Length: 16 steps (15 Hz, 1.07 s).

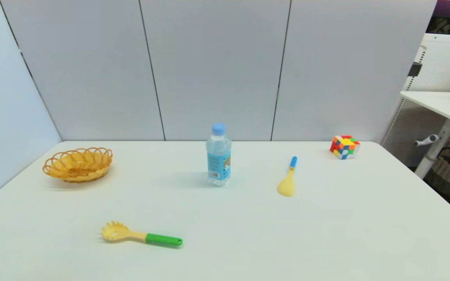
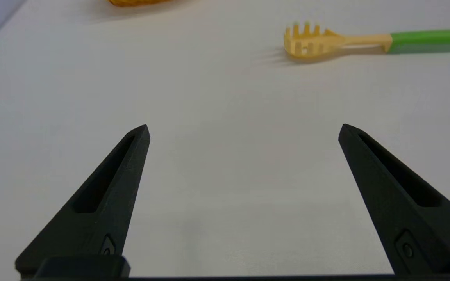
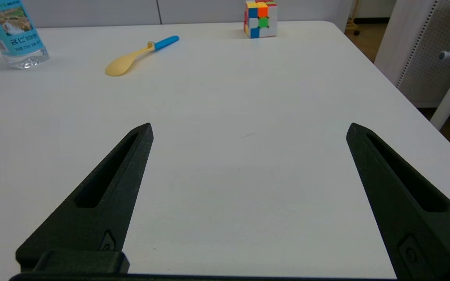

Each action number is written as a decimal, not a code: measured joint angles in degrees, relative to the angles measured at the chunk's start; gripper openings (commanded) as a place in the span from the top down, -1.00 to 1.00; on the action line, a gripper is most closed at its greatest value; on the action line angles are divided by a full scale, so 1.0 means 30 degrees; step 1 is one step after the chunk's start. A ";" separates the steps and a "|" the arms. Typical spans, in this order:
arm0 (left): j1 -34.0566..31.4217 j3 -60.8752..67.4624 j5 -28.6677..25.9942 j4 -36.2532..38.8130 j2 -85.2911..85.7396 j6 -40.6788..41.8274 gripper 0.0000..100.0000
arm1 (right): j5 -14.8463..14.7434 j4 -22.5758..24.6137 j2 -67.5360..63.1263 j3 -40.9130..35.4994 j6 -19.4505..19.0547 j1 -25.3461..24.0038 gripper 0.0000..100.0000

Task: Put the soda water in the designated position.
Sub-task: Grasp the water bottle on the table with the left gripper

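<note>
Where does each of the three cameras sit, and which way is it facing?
Head: high, facing forward and down at the white table; no arm shows.
Left wrist: behind the open left pincer, facing the yellow green-handled pasta fork.
Right wrist: behind the open right pincer, facing the multicoloured puzzle cube.
Head and right wrist share the clear blue-capped soda water bottle.

Soda water [image 1: 218,155] upright mid-table — blue cap, capped.

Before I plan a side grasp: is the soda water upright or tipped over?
Upright: the soda water stands on its base on the table, blue cap on top.
</note>
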<state>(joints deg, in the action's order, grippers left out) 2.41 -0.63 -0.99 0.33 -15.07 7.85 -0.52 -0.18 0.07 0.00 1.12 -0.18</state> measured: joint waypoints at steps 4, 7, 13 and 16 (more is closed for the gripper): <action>0.0260 -0.4161 -0.0163 0.0073 -0.3576 0.0232 -1.00 | 0.0004 0.0000 0.0000 0.0000 0.0000 0.0008 -1.00; 0.0370 -0.8607 -0.0662 0.0134 -0.6957 0.0971 -1.00 | -0.0008 0.0008 0.0000 0.0000 0.0000 0.0000 -1.00; 0.2381 -1.6051 -0.1662 0.2633 -1.5181 0.1487 -1.00 | 0.0000 0.0000 0.0000 0.0000 0.0008 0.0000 -1.00; 0.4385 -1.7445 -0.1735 0.6185 -1.9489 0.1146 -1.00 | 0.0000 0.0000 0.0000 0.0000 0.0000 0.0000 -1.00</action>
<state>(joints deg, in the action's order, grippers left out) 15.57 -52.97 -6.19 18.88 -73.53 11.29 -0.52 -0.18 0.07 0.00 1.12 -0.18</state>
